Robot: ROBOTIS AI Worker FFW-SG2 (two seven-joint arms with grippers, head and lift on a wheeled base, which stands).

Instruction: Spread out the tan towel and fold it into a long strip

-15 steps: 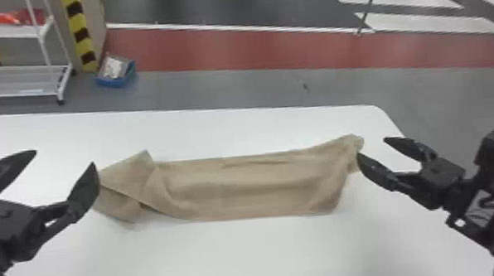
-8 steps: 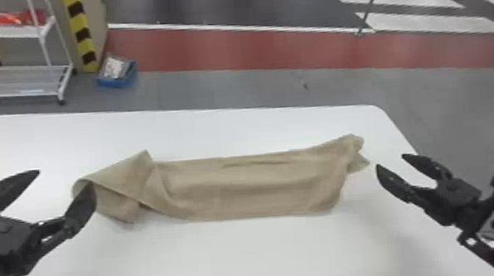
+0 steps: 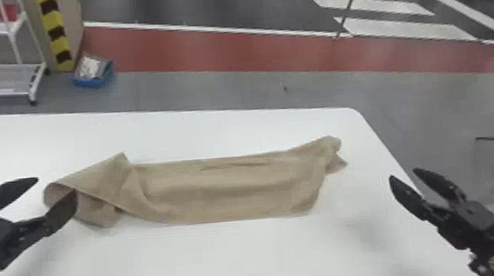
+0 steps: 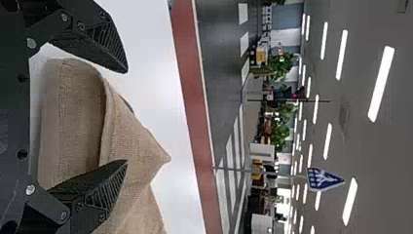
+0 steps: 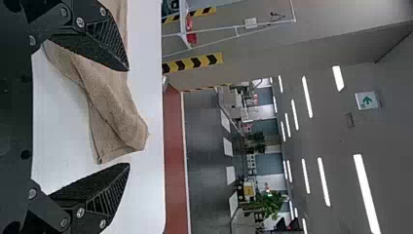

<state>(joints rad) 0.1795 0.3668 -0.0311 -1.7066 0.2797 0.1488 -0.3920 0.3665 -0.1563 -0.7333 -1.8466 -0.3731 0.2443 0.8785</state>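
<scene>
My left gripper (image 3: 57, 194) is open at the left end of the tan towel (image 3: 225, 189), one finger over the towel's curled left end. The towel lies as a long band across the table, its left part folded over at a slant, its right end bunched. To the right of that end, my right gripper (image 3: 402, 172) stands open and apart from the cloth. In the left wrist view the towel's rolled end (image 4: 73, 112) lies between the spread fingers of the left gripper (image 4: 127, 117). The right wrist view has the bunched end (image 5: 114, 112) beyond the open right gripper (image 5: 129, 117).
The white table (image 3: 242, 256) has its far edge behind the towel and its right edge slanting close by the right gripper. On the floor beyond stand a white shelf rack (image 3: 1, 78) and a blue bin (image 3: 93, 77).
The left gripper has moved down at the towel's left end, the right one away to the right. The head view has shifted slightly to the right. The towel's left end now shows as an open curl.
</scene>
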